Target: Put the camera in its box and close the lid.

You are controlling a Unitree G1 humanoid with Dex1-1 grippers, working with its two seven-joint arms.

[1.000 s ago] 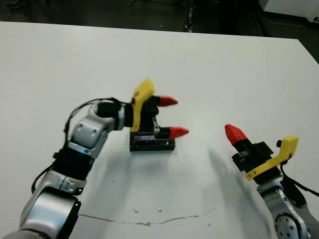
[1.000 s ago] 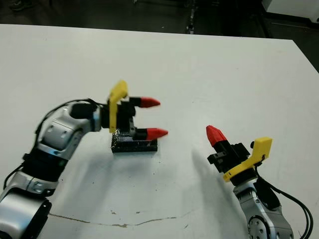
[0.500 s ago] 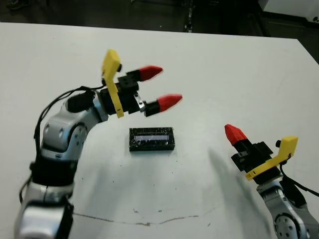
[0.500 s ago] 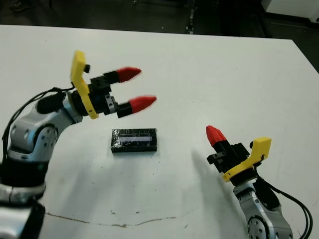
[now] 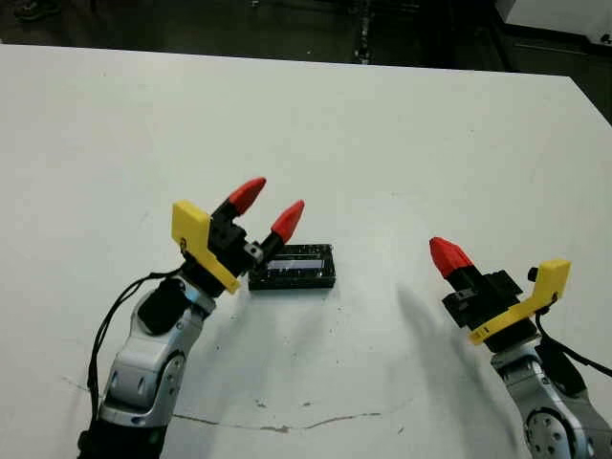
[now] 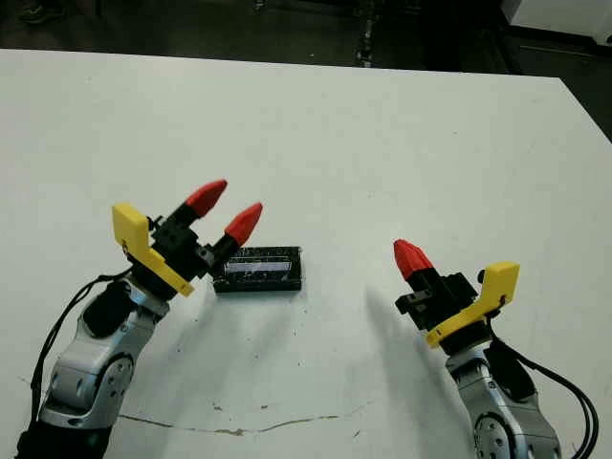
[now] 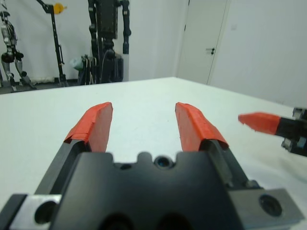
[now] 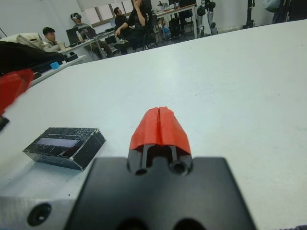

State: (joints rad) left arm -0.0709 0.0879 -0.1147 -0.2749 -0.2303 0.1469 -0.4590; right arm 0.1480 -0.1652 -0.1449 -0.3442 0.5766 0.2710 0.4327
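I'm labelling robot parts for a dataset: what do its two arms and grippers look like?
Both arms are silver-grey metal with black joints and loose black cables. The left gripper and the right gripper each have a black body, red cone-shaped fingertips and a yellow bracket on the side.

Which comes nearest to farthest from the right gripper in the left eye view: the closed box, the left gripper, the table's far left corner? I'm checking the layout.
From the right gripper:
1. The closed box, to its left near the table's middle.
2. The left gripper, just beyond the box's left end.
3. The table's far left corner, far across the table.
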